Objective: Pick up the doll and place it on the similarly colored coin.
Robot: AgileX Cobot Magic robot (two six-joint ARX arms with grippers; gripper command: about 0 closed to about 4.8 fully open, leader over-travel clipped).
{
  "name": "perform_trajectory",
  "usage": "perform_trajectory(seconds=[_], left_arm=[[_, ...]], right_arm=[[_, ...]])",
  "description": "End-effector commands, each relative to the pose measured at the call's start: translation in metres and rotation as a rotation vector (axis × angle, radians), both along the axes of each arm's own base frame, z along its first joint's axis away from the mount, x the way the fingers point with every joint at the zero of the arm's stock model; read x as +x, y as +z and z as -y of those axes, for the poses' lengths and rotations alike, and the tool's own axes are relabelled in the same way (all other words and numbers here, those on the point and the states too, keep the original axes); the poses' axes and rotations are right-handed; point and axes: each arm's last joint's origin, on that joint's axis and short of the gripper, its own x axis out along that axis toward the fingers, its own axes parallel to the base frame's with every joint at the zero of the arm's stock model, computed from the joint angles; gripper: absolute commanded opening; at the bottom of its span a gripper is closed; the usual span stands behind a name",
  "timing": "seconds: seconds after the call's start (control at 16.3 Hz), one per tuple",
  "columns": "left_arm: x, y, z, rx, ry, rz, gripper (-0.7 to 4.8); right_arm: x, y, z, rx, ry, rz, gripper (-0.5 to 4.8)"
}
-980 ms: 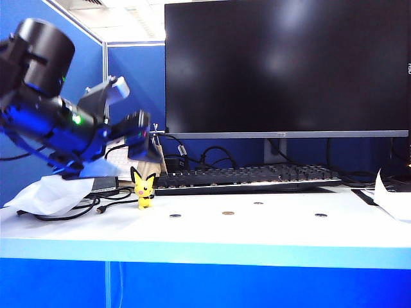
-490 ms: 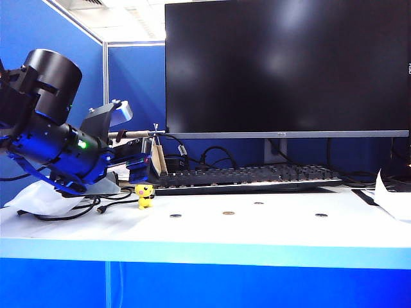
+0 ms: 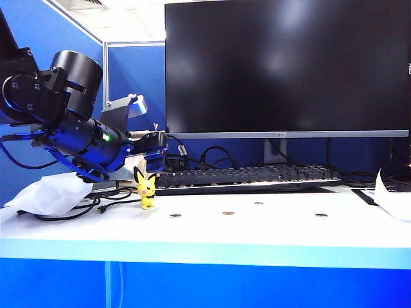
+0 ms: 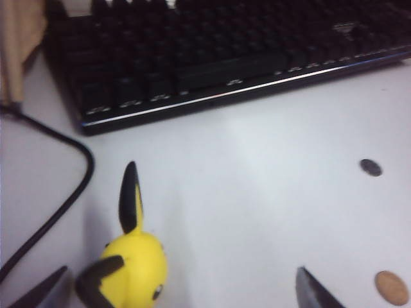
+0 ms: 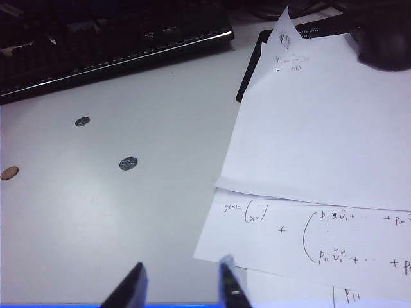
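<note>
Left hand (image 4: 180,292): fingers spread wide, grasping nothing, hanging low over the white table (image 3: 270,228) in front of the keyboard (image 4: 212,58).
Doll (image 4: 131,263): yellow, black-edged ears, upright on the table between the left hand's fingertips, nearer one of them; contact cannot be told.
Coin (image 4: 392,287): golden-brown, flat on the table, just outside the left hand's other fingertip, apart from the doll.
Dark coin (image 4: 370,167): farther out, toward the keyboard.
Right hand (image 5: 180,285): fingers parted, empty, above bare table beside paper sheets (image 5: 321,160); two dark coins (image 5: 128,163) well ahead of it.
</note>
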Motion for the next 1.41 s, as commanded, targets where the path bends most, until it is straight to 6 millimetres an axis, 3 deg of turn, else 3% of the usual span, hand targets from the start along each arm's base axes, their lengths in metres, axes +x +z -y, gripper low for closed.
perform_trajectory(seconds=[0.06, 0.25, 0.55, 0.8, 1.23, 1.29, 1.41], left_arm=[[0.005, -0.006, -0.008, 0.009, 0.026, -0.009, 4.79], [0.010, -0.015, -0.010, 0.007, 0.020, -0.017, 4.79], [0.017, -0.007, -0.005, -0.016, -0.007, 0.022, 4.79], [0.024, -0.021, -0.003, -0.010, -0.009, -0.008, 4.79], [0.028, -0.022, -0.002, -0.009, 0.015, 0.018, 4.74], [0.029, -0.020, -0.001, -0.011, 0.015, 0.022, 4.44], [0.035, -0.017, 0.001, -0.013, 0.014, 0.025, 2.99]], right_arm=[[0.000, 0.000, 0.000, 0.002, -0.002, -0.009, 1.48], [0.000, 0.000, 0.000, 0.002, -0.002, -0.009, 1.48], [0.000, 0.000, 0.000, 0.002, -0.002, -0.009, 1.48], [0.000, 0.000, 0.000, 0.002, -0.002, -0.010, 1.48], [0.000, 0.000, 0.000, 0.002, -0.002, -0.009, 1.48], [0.000, 0.000, 0.000, 0.002, -0.002, -0.010, 1.48], [0.000, 0.000, 0.000, 0.002, -0.002, -0.010, 1.48]])
